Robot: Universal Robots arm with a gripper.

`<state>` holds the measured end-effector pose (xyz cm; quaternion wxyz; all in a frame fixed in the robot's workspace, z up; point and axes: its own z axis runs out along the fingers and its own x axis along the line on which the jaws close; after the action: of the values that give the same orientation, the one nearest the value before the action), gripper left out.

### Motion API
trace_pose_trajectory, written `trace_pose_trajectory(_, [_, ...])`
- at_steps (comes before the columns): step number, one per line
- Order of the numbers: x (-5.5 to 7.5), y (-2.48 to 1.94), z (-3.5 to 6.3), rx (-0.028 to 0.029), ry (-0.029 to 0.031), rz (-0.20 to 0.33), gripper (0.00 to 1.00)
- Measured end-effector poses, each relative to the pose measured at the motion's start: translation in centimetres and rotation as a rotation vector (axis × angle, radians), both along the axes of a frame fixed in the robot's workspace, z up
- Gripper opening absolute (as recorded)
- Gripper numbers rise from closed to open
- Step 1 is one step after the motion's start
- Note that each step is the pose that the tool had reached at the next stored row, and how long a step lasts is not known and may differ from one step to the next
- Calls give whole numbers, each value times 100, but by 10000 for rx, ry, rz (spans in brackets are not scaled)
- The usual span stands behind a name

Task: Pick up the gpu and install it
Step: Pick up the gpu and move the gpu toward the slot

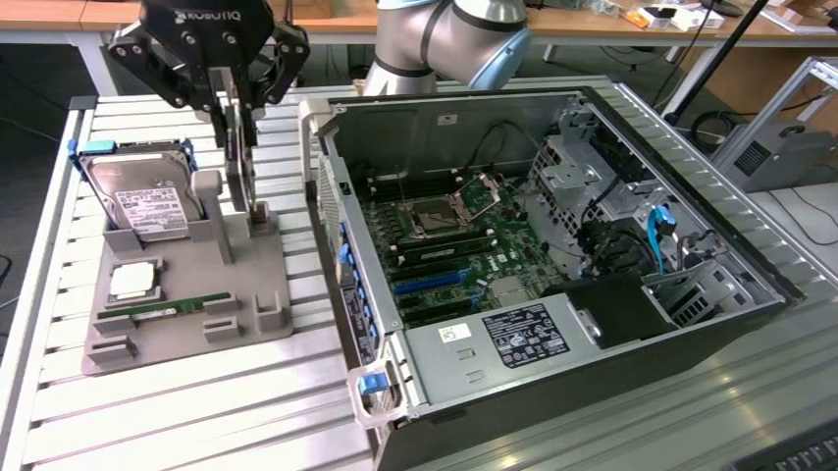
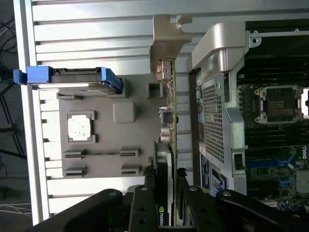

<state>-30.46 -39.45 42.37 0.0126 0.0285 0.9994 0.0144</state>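
Observation:
The gpu (image 1: 238,167) is a thin black card seen edge-on, standing upright over the grey holder tray (image 1: 249,285) at the exterior view's left. My gripper (image 1: 234,108) is directly above it, its fingers shut on the card's upper edge. The card's lower end is level with the tray's posts; I cannot tell whether it still rests in them. In the wrist view the gpu (image 2: 170,116) runs away from my gripper (image 2: 164,188), with its silver end bracket (image 2: 166,34) at the far end. The black fingers (image 2: 144,198) press on both faces near the fan housing.
The open computer case (image 1: 733,245) lies on its side to the right of the tray, motherboard (image 1: 445,245) exposed. On the tray sit a silver hard drive (image 1: 144,201) in a blue carrier, a square chip (image 1: 135,280) and a green memory stick (image 1: 164,312). A slatted metal table (image 1: 196,412) carries everything.

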Motion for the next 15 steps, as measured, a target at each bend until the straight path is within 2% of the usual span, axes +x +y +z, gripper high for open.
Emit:
trace_pose_trajectory(4, [0,0,114,-1,1,0,27])
trace_pose_trajectory(11, [19,0,118,-2,3,2,27])
trace_pose_trajectory(15, [130,0,117,0,1,0,27])
